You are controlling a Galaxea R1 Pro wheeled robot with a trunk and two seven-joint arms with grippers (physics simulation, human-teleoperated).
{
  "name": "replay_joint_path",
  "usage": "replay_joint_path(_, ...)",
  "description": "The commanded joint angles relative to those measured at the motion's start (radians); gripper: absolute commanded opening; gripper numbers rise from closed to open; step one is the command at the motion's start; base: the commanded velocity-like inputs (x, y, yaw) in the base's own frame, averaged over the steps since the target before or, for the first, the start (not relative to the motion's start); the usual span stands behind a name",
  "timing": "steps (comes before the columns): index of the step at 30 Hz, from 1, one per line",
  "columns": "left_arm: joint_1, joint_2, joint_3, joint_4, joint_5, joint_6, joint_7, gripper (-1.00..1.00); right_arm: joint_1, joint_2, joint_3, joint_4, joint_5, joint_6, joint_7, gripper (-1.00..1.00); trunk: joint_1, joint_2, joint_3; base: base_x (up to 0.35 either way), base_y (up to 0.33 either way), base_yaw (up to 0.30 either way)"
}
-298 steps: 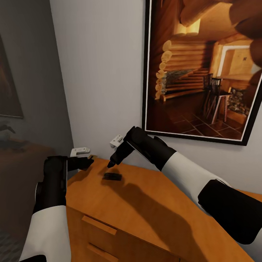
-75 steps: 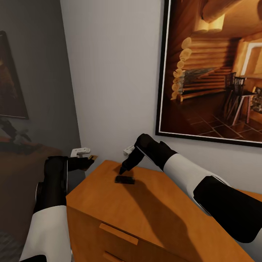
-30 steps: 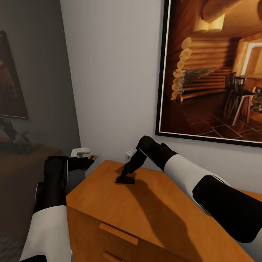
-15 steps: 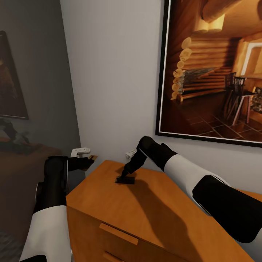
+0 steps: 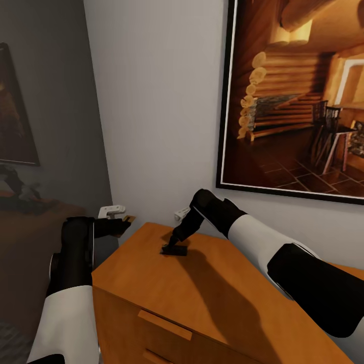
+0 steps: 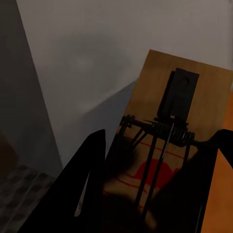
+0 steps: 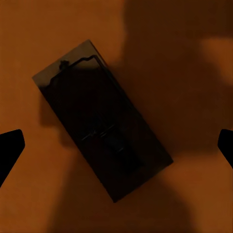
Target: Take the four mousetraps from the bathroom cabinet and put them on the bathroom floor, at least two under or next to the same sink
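Observation:
One mousetrap (image 5: 175, 251) lies flat on the orange wooden dresser (image 5: 212, 298), dark in my arm's shadow. My right gripper (image 5: 171, 245) is down at it and open, its fingertips (image 7: 10, 148) wide apart either side of the mousetrap (image 7: 102, 141). Off the dresser's left corner, my left gripper (image 5: 125, 221) is shut on a second mousetrap (image 5: 130, 218). The left wrist view shows that tan mousetrap (image 6: 167, 121), with wire spring and red mark, held between the black fingers (image 6: 94, 165). The sink is out of view.
A large framed log-cabin painting (image 5: 298, 96) hangs on the white wall (image 5: 156, 101) behind the dresser. Drawer handles (image 5: 164, 324) face me on the dresser front. To the left is a dim grey room with a dark picture (image 5: 15, 106).
The right gripper has dropped from just above the dresser trap to down around it, and has stayed still for the last second. The left arm has not moved. Early on, the view shifted.

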Motion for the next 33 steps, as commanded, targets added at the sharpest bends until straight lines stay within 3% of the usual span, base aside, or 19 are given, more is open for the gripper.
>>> replay_joint_path(1,-0.001,-0.001,0.002,-0.001,-0.011,0.002,-0.01,-1.0,-0.002,0.0,0.005,0.0,-0.01,0.005,-0.004,1.0,0.0,-0.001,-0.001,0.0,0.0,0.0)
replay_joint_path(33,-0.001,-0.001,0.002,-0.001,-0.011,0.002,-0.013,-1.0,-0.002,0.0,0.005,-0.013,-0.01,0.005,-0.004,1.0,0.0,-0.001,-0.001,0.048,0.0,0.0)
